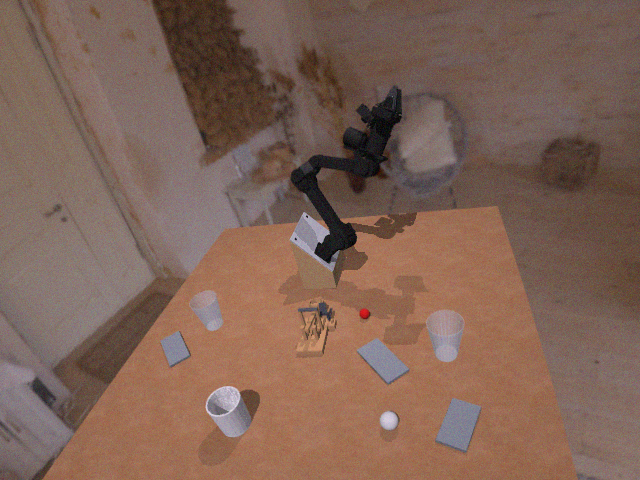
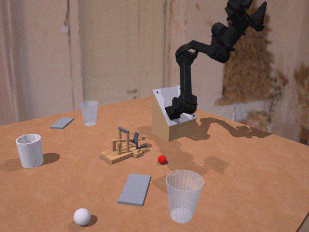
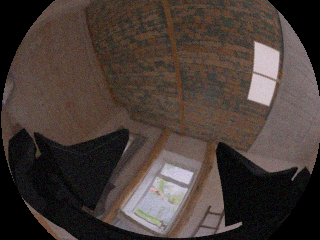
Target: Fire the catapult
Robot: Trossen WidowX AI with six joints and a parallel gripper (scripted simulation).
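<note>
Red ball [image 2: 162,159] rests on the orange-brown counter [image 2: 249,174], just right of the small wooden catapult [image 2: 123,147] in the exterior view and apart from it. Three flat grey rectangular slabs lie around: one [image 2: 134,189] in front of the catapult, one [image 2: 62,123] far left by a clear plastic cup [image 2: 89,112], one [image 1: 458,424] near the counter's edge in the top view. A white ball [image 2: 81,216] sits near the front edge. The opaque white mug [image 2: 29,150] stands well left of the catapult and looks empty; a second clear tumbler [image 2: 184,195] at front right holds nothing either. The black arm's end effector [image 2: 252,11] is raised high above its wedge-shaped pedestal [image 2: 159,124], fingers spread wide on nothing.
</note>
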